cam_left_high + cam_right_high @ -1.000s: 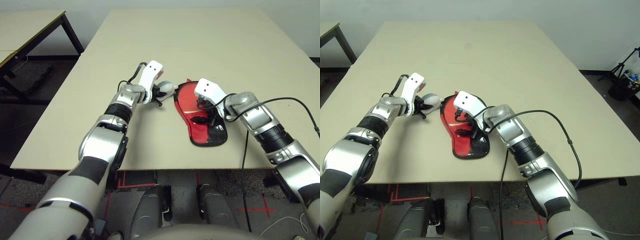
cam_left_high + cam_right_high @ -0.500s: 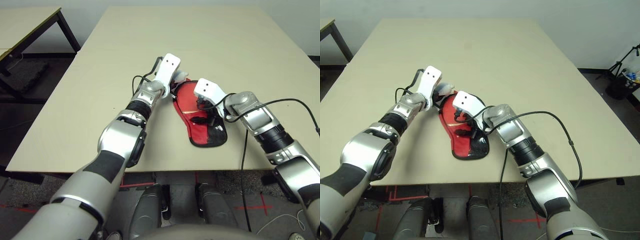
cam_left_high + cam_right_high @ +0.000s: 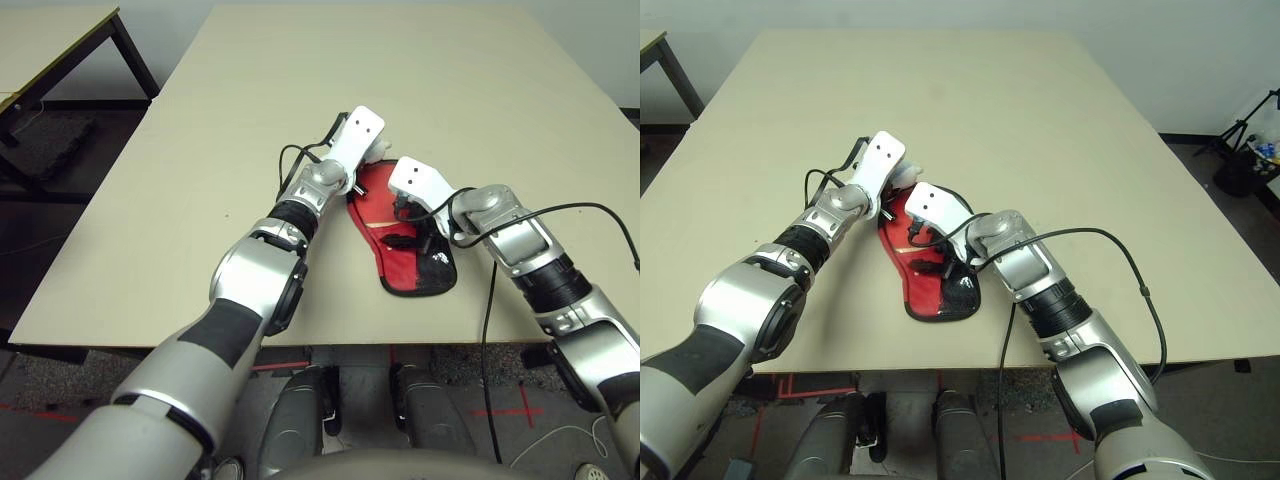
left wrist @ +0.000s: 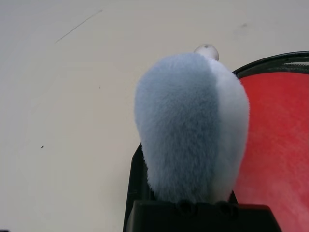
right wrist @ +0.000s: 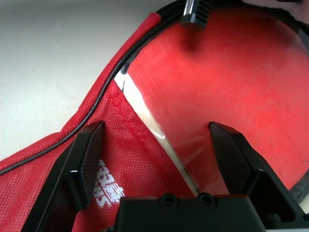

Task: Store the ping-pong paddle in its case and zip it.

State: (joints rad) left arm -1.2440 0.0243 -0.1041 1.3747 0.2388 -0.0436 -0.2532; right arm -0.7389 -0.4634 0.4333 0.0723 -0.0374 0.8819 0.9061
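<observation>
The red case (image 3: 415,265) lies flat on the table (image 3: 450,90), its round end pointing away from me. Behind its clear plastic panel I see the ping-pong paddle's red face (image 5: 231,72); the handle is hidden. My left gripper (image 3: 372,160) is at the far round edge of the case, shut on a white fluffy ball (image 4: 193,125) that hides its fingers. My right gripper (image 5: 161,145) stands open over the middle of the case, with one finger (image 5: 87,159) above the red fabric and the other above the clear panel.
A thin black zip (image 5: 96,96) runs along the edge of the case's red fabric. A cable (image 3: 600,215) loops from my right forearm over the table's near right. Another table (image 3: 60,40) stands off to the far left. The table's front edge is just below the case.
My left arm has swung right, carrying the fluffy ball from left of the case to its far round edge. The right gripper and the case have stayed put.
</observation>
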